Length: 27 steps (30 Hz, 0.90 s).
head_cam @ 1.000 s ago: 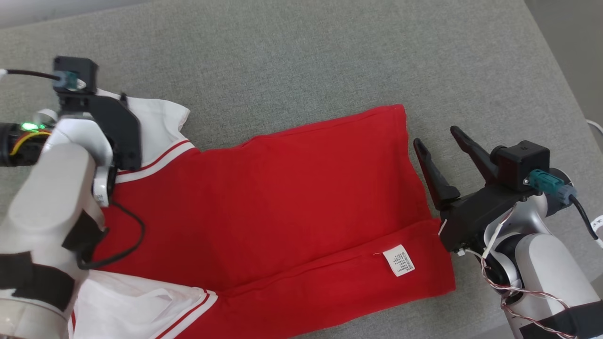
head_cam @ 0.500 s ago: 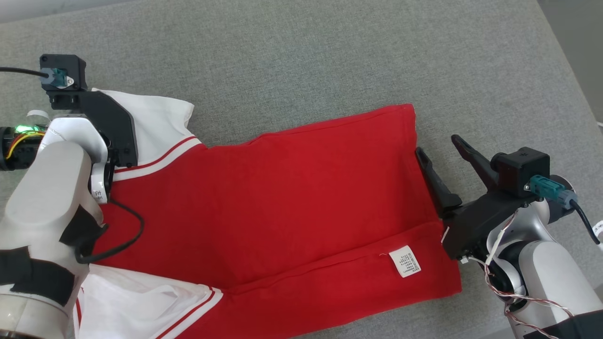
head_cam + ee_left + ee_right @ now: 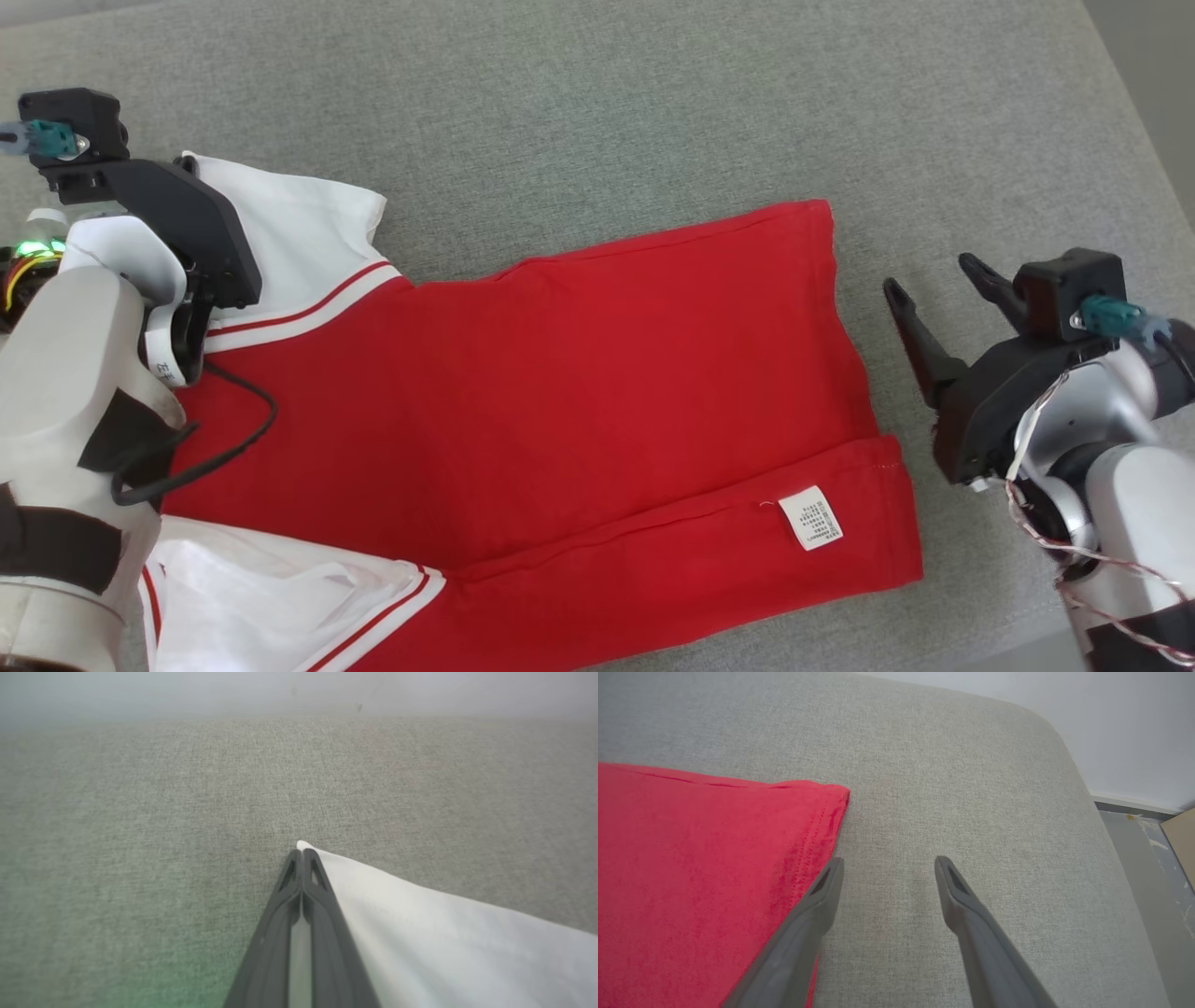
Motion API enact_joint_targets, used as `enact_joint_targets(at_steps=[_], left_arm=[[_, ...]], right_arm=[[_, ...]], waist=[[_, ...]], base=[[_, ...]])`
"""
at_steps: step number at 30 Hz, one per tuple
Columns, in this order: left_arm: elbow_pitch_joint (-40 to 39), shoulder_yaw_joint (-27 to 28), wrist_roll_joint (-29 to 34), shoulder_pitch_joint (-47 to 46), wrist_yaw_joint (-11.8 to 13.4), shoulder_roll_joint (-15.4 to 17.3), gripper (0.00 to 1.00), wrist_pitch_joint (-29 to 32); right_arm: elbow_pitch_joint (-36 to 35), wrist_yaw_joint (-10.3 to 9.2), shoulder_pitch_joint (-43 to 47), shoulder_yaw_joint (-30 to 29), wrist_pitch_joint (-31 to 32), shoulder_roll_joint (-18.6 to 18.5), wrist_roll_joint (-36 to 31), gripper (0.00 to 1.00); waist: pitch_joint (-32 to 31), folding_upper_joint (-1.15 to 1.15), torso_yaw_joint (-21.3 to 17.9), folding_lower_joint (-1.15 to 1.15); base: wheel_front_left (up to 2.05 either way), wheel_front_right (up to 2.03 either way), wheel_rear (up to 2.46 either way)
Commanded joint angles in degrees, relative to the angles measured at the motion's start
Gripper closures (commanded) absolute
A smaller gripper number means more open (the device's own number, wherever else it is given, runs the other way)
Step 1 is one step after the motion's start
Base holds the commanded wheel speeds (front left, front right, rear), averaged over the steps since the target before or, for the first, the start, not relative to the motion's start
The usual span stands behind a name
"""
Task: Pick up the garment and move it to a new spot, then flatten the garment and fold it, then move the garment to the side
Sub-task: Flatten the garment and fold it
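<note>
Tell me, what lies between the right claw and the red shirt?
Only bare grey cushion separates the right claw from the shirt, seen in the head view.

Grey woven upholstery (image 3: 597,112) spans the head view. In the right wrist view, a white wall (image 3: 1134,728) is at upper right, grey floor (image 3: 1143,882) lies below it, and a tan board (image 3: 1183,840) is at the right edge.

You're in a plain indoor room, more test bay than home: grey upholstered pad (image 3: 971,765) with a rounded corner, bare white wall (image 3: 1134,728), skirting (image 3: 1125,800), paint-flecked grey floor (image 3: 1148,868), cardboard (image 3: 1183,840) at the edge. Can't pin it closer.
</note>
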Motion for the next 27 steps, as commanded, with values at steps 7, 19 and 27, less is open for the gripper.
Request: enact_joint_targets(at_steps=[7, 19, 27], left_arm=[[-1.7, -0.1, -0.9, 0.2, -1.1, 0.6, 1.0, 1.1], [-5.0, -0.8, -1.3, 0.3, -0.3, 0.2, 1.0, 2.2], [-6.7, -1.8, -0.8, 0.3, 0.4, 0.9, 1.0, 3.1]], right_arm=[[0.6, 0.03, -5.6, 2.2, 4.9, -3.8, 0.0, 0.0], [17.4, 0.03, -18.3, 9.5, 1.7, -2.2, 5.0, 0.05], [25.0, 0.03, -21.8, 14.2, 1.3, -2.3, 5.9, 0.62]], waist=[[-0.1, 0.0, 1.4, 0.0], [1.5, 0.0, 2.8, 0.0], [1.9, 0.0, 3.4, 0.0]], base=[[0.0, 0.0, 0.0], [0.0, 0.0, 0.0], [0.0, 0.0, 0.0]])
